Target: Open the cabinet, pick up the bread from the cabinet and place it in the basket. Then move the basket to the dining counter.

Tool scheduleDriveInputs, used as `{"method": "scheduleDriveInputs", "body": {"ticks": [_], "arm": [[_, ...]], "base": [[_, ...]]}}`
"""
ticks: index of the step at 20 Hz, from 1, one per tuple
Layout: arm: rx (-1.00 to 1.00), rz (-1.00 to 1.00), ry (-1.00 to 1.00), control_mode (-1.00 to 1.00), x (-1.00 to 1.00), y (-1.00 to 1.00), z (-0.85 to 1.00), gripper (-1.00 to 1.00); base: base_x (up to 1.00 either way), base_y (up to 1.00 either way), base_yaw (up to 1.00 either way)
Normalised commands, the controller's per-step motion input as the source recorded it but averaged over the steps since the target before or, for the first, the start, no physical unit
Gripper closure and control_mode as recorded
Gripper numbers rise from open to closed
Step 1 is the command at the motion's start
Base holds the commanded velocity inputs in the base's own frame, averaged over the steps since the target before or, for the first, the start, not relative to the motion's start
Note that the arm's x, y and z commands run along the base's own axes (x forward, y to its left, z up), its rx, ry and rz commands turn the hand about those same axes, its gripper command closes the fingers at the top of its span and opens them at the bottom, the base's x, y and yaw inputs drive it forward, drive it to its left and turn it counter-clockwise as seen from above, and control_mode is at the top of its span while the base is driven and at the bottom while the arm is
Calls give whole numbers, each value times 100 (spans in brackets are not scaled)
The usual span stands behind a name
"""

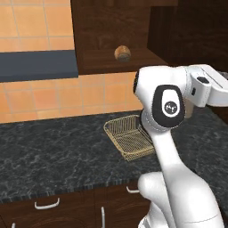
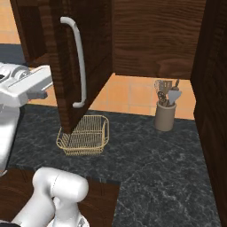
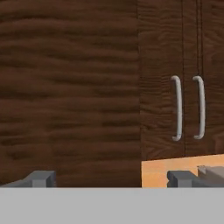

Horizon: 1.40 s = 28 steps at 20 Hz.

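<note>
The cabinet [image 1: 111, 26] stands open, its door [image 2: 84, 57] swung out toward me with a long silver bar handle [image 2: 78, 62]. Inside, on the cabinet floor, lies the bread [image 1: 122, 53], a small round golden-brown roll. The basket [image 1: 129, 136] of yellow wire mesh sits empty on the black counter below, also in the right base view as the basket [image 2: 84, 135]. My gripper [image 3: 111, 179] is open, its fingertips [image 3: 41, 178] wide apart with nothing between them, facing a dark wood panel close ahead. The dining counter is out of view.
A beige utensil holder [image 2: 165, 108] stands at the back of the black speckled counter [image 2: 150, 155]. Two closed cabinet doors with bar handles [image 3: 176, 107] show to the right in the hand view. A tall dark wood wall [image 2: 215, 88] bounds the right side. Lower drawers [image 1: 46, 205] lie under the counter.
</note>
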Motion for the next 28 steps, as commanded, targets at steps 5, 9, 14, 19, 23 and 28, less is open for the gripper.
{"method": "scheduleDriveInputs", "body": {"ticks": [5, 9, 14, 19, 23, 28], "arm": [[12, 8, -1, -100, -2, -86, 0, -100], [4, 20, 0, -100, 1, -1, 0, -100], [-3, 18, 4, -100, -5, 89, 0, -100], [-5, 34, 5, -100, -10, 100, 0, -100], [10, 56, 22, -100, 39, 86, 0, -100], [18, 58, 27, -100, 63, 52, 0, -100]], "base": [[0, 0, 0], [0, 0, 0], [0, 0, 0], [0, 0, 0], [0, 0, 0], [0, 0, 0]]}}
